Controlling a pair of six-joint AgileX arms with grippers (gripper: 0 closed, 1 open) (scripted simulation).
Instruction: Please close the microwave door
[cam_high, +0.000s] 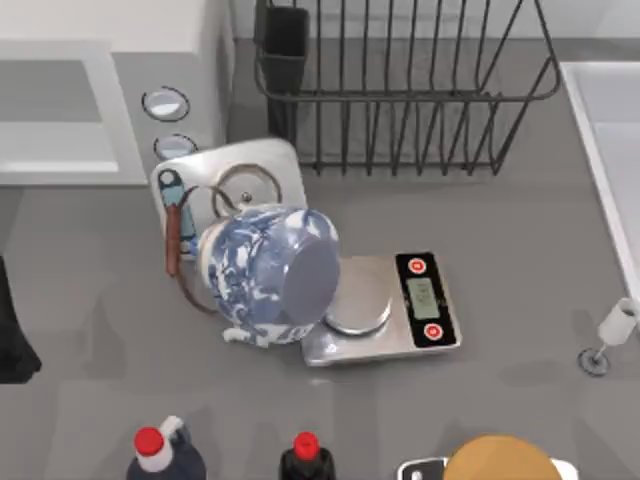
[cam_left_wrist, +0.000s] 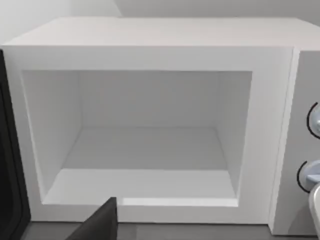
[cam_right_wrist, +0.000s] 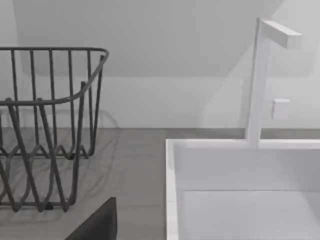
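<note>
Door (cam_left_wrist: 9, 165) stands swung open beside microwave (cam_left_wrist: 150, 40) cavity, at table's left. Prob. light, stiff, hinged: push free edge w/ left gripper (cam_left_wrist: 97, 225). Right gripper (cam_right_wrist: 97, 225) parked near rack (cam_right_wrist: 45, 125). How far either is open: cannot tell.

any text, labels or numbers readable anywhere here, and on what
None can be read.
kitchen scale: its green display shows marks too blurred to read; the two red buttons carry small white signs, also unreadable.
microwave: the two round dials show no legible markings.
Blue-and-white jar: painted pattern only, no lettering.
Red-capped bottles: no label visible.
</note>
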